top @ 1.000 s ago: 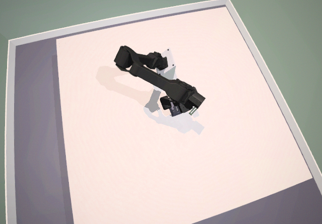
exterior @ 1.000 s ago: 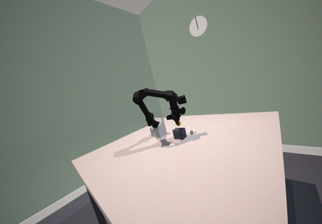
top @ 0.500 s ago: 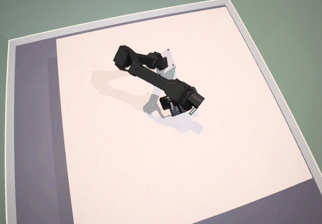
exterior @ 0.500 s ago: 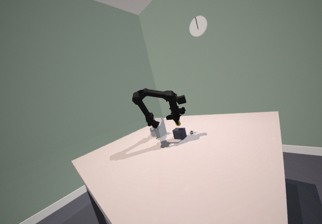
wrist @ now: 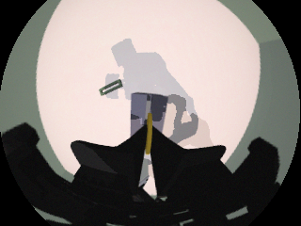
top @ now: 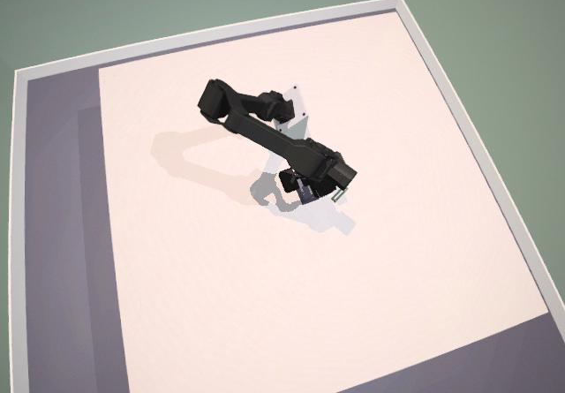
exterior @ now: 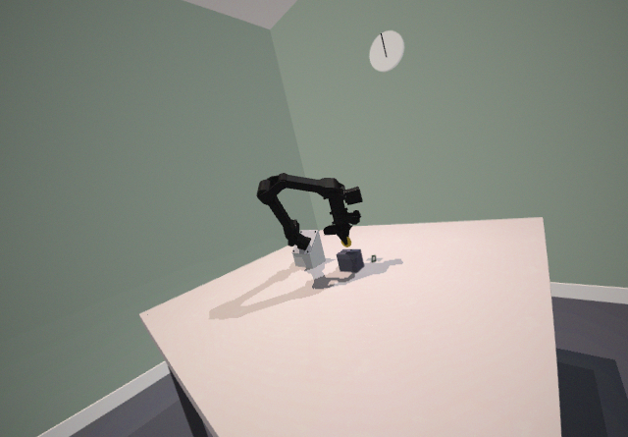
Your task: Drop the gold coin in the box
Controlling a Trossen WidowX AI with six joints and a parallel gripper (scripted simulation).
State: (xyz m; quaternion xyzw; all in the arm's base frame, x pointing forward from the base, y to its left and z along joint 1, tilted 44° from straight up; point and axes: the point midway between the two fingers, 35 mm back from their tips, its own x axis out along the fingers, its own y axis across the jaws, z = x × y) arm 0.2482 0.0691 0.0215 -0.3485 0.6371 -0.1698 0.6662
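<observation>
Top overhead, exterior far sideways, wrist downward.

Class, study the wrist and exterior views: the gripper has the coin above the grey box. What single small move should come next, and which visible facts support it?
Probably a short, straight descent toward the lid. The gripper is shut on the gold coin, which hangs just above the grey box. In the wrist view the coin's edge lies over the box top; the slot itself is not discernible, so alignment needs checking before release. The green holder stands empty alongside.
</observation>
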